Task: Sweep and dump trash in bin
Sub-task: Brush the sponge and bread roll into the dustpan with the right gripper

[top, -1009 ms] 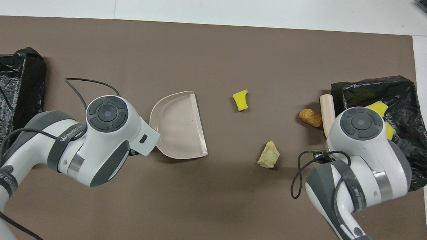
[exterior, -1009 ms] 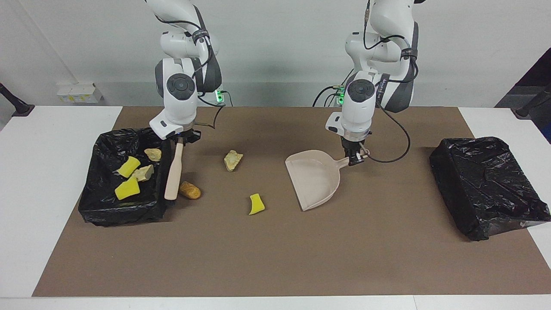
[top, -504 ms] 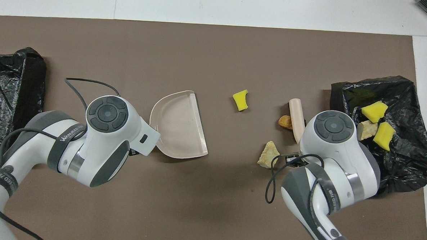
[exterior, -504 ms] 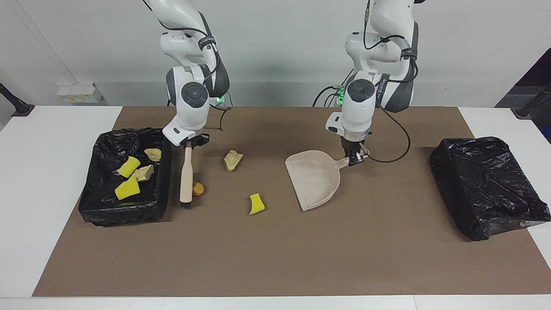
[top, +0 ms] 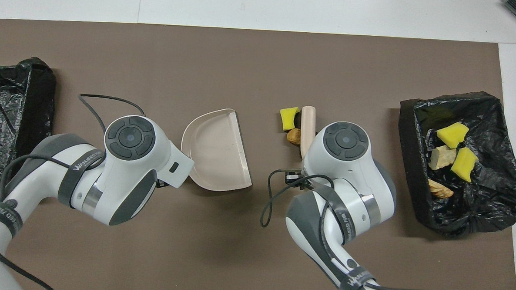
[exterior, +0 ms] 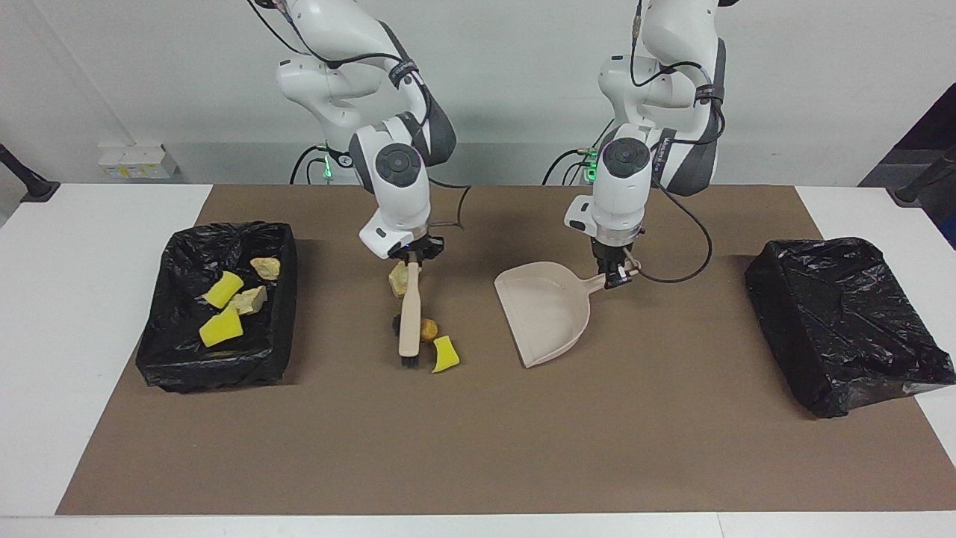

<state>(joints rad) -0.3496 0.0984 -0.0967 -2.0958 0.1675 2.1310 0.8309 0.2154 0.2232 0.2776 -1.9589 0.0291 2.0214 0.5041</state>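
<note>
- Brush (exterior: 409, 317) travel is the change: a second ago the right gripper (exterior: 412, 258), pinched tight on the handle, held it beside the bin with trash (exterior: 216, 359); it has since carried it toward the middle of the mat.
- Brown lump (exterior: 428, 329) has been pushed along and now lies against the bristle end, touching or nearly touching the yellow sponge scrap (exterior: 445, 355), which kept its place. A pale chunk (exterior: 397, 278) sits almost under the right gripper, half hidden by the handle.
- Left gripper (exterior: 616, 278), clamped on the dustpan (exterior: 544, 310) handle, has not moved; the pan rests with its open lip facing the brush.
- Judgement: three scraps are now gathered for one stroke, so the sweep is about midway.
- Four or five other scraps lie in the bin at the right arm's end.
- Bare mat lies between bristles and pan lip, so the path looks clear.
- Second bin (exterior: 844, 321), at the left arm's end, stands well apart from the left gripper, with open mat between.
</note>
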